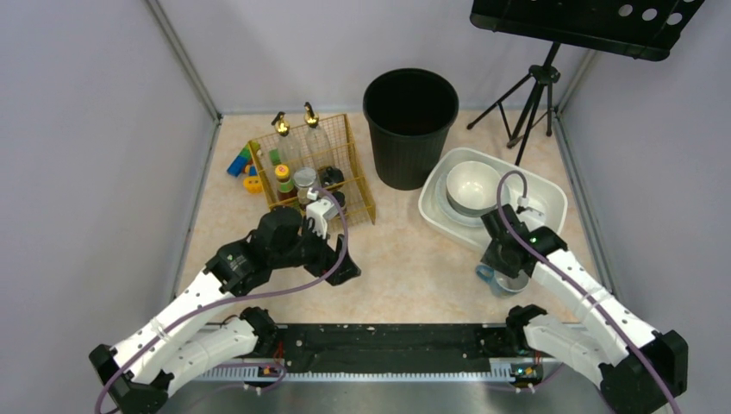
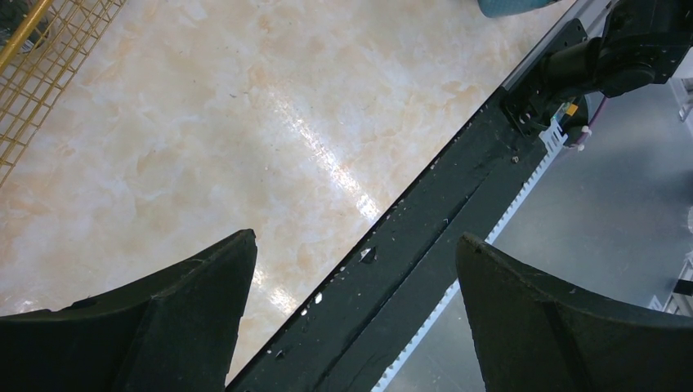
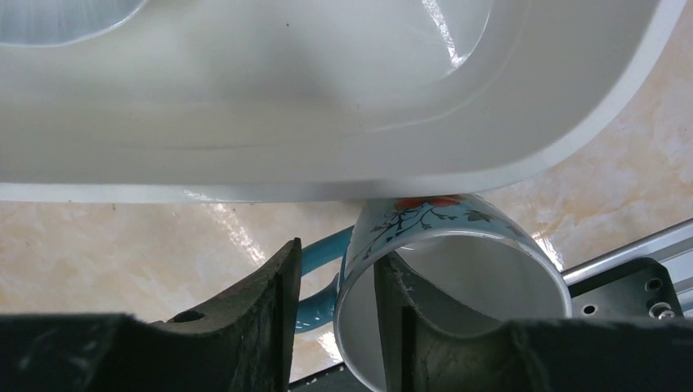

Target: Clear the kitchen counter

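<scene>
- Right gripper (image 3: 337, 253) straddles wall of white floral ceramic mug (image 3: 458, 278); can't tell if clamped.
- Mug just beside white plastic tub (image 3: 327, 106), near-right corner of beige marbled kitchen counter (image 2: 204, 122).
- Left gripper (image 2: 355, 238) spread wide, empty, over counter's near edge.

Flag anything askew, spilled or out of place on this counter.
No spill or damage visible. Colourful toy blocks lie loose on the kitchen counter beside the wire basket, outside it. A mug stands beside the white tub, not in it, with the right claw straddling its rim.
</scene>
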Robot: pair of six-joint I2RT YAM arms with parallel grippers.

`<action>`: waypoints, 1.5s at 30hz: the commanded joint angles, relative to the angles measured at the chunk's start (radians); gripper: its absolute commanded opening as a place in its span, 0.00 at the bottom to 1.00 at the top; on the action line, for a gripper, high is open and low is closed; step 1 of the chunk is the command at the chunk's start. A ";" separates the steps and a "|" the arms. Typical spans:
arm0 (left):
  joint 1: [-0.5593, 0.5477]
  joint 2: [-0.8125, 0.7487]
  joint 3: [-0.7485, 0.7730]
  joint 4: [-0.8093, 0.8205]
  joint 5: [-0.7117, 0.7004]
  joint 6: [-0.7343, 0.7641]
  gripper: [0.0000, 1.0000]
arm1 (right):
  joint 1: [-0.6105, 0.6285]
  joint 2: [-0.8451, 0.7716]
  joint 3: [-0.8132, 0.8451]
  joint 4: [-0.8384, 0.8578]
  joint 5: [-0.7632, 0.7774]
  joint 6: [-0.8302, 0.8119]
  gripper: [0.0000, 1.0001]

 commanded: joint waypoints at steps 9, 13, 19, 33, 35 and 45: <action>-0.001 -0.023 -0.011 0.044 0.015 0.016 0.96 | 0.012 0.034 -0.054 0.114 -0.005 0.025 0.00; -0.001 -0.023 -0.011 0.043 0.016 0.016 0.96 | 0.011 0.000 -0.049 0.105 -0.004 0.019 0.00; -0.001 -0.018 -0.011 0.043 0.015 0.017 0.96 | 0.011 -0.041 0.060 0.037 -0.018 -0.002 0.00; 0.001 0.005 -0.009 0.040 0.005 0.020 0.96 | 0.011 0.059 0.491 -0.056 0.061 -0.149 0.00; 0.001 0.006 -0.010 0.039 0.002 0.021 0.96 | 0.010 0.104 0.550 -0.060 0.124 -0.181 0.00; 0.002 0.016 -0.011 0.037 -0.007 0.022 0.96 | -0.331 0.228 0.569 0.108 -0.071 -0.370 0.00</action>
